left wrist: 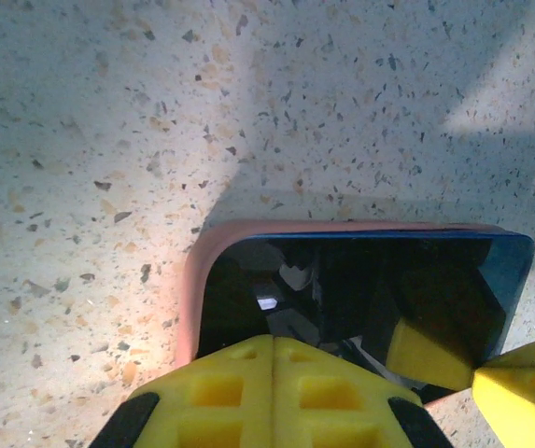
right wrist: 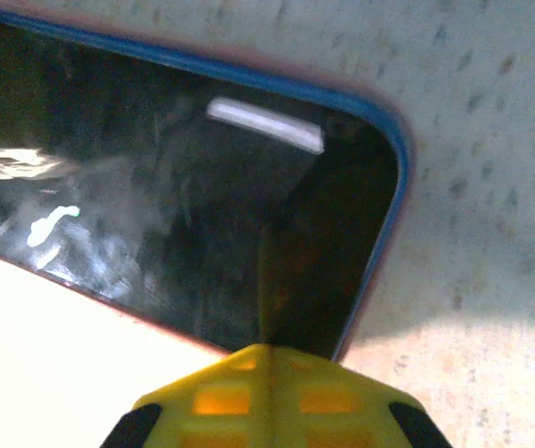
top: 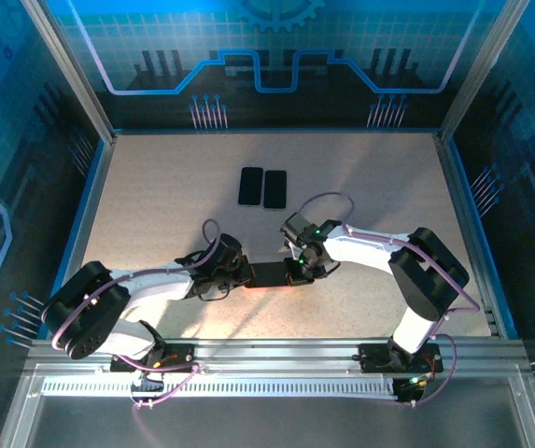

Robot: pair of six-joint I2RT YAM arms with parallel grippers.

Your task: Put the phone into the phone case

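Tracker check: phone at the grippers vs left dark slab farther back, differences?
The near phone lies crosswise; the far slab runs near-to-far. The near phone has a pink rim and sits between the shut left gripper and right gripper; the far slab shows no rim, untouched. Both dark, flat.

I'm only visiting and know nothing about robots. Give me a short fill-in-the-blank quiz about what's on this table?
The case around the corner of the phone is ____. The phone's own rim is ____. Farther back on the table, ____ dark flat items lie side by side. The left tool and right tool both have their yellow fingers ____, not open.
Missing words: pink; blue; two; shut.
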